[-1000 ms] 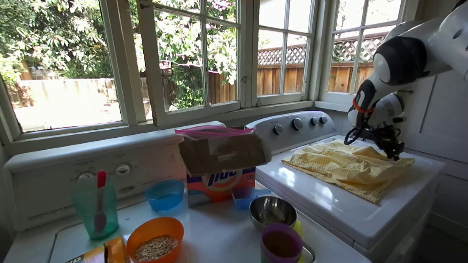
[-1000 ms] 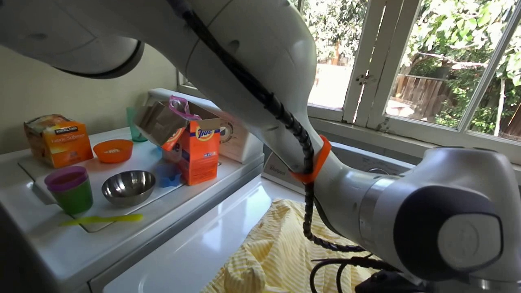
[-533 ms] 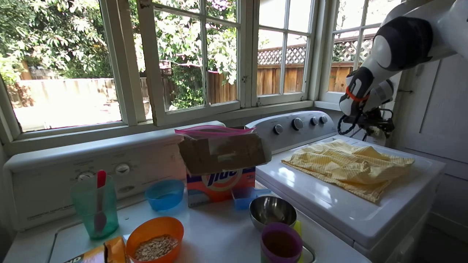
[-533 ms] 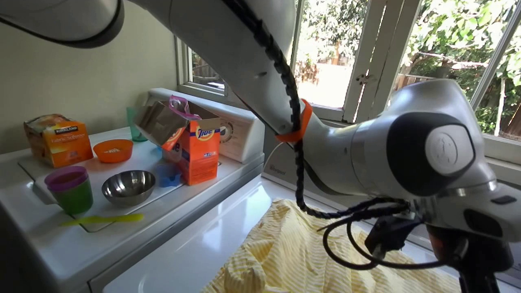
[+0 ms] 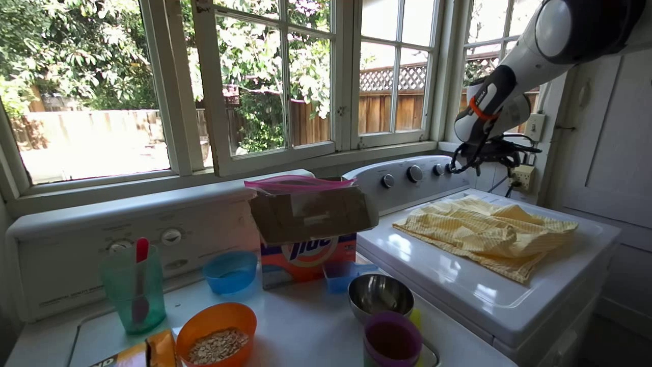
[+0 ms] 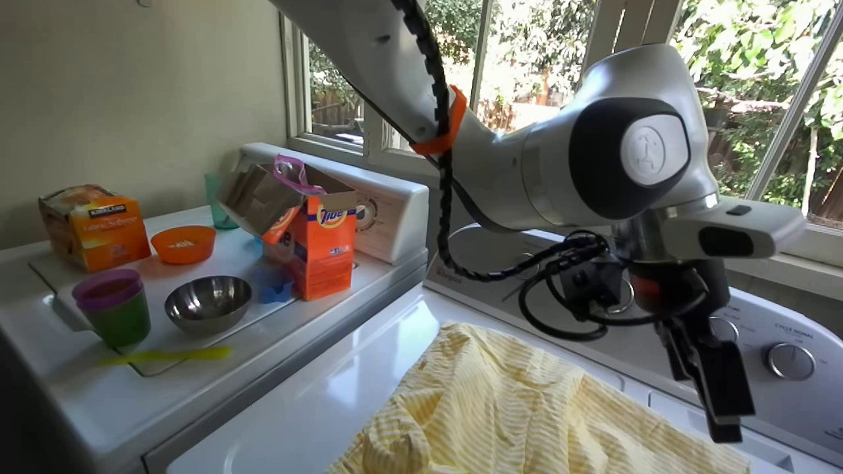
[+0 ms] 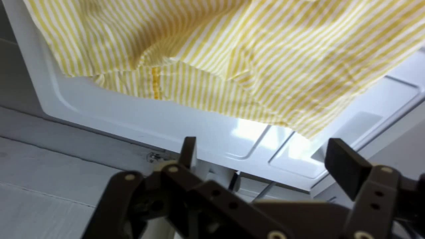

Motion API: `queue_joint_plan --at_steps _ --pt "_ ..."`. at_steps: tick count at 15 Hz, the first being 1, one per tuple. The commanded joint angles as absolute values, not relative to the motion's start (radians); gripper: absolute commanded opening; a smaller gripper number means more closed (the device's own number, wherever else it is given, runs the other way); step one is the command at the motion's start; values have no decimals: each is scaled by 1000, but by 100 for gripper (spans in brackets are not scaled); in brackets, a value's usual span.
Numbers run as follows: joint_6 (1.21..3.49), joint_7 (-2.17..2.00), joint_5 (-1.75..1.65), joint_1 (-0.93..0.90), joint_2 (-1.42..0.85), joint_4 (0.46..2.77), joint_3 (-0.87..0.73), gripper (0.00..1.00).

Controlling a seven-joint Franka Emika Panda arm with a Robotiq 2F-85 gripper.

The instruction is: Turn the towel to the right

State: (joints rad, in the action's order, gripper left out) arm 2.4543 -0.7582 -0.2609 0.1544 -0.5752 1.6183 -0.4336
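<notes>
The yellow-and-white striped towel [image 5: 484,229] lies spread and rumpled on the white lid of the right-hand machine, as both exterior views show. Up close in the wrist view, the towel [image 7: 232,59] has folds and one corner pointing toward the lid's back edge. My gripper [image 7: 262,142] hangs above the lid, beyond the towel's edge and apart from it. Its two fingers [image 7: 347,164] stand wide open, and bare lid, its edge and the wall beyond show between them. In an exterior view the dark fingers [image 6: 721,375] point down in front of the control panel; part of the towel is cut off by that frame.
A control panel with knobs [image 5: 414,173] rises behind the lid, close to the arm. On the neighbouring machine stand a Tide box [image 6: 326,243], a metal bowl [image 6: 207,306], stacked cups [image 6: 115,309], an orange bowl [image 6: 183,245] and a softener box [image 6: 105,230]. Windows line the back.
The arm has lifted off the towel's right part and moved up and back toward the control panel. Its jaws have spread wider. The towel lies where it was.
</notes>
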Motion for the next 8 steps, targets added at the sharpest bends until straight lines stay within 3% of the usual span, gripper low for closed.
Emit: queue_joint_plan --at_steps 1,5,8 --pt "2490 -594 -230 161 -447 1748 -349 100" --pt "2421 -369 -123 195 -373 1775 -263 100" --pt "2434 -414 -141 169 -411 1730 -292 100"
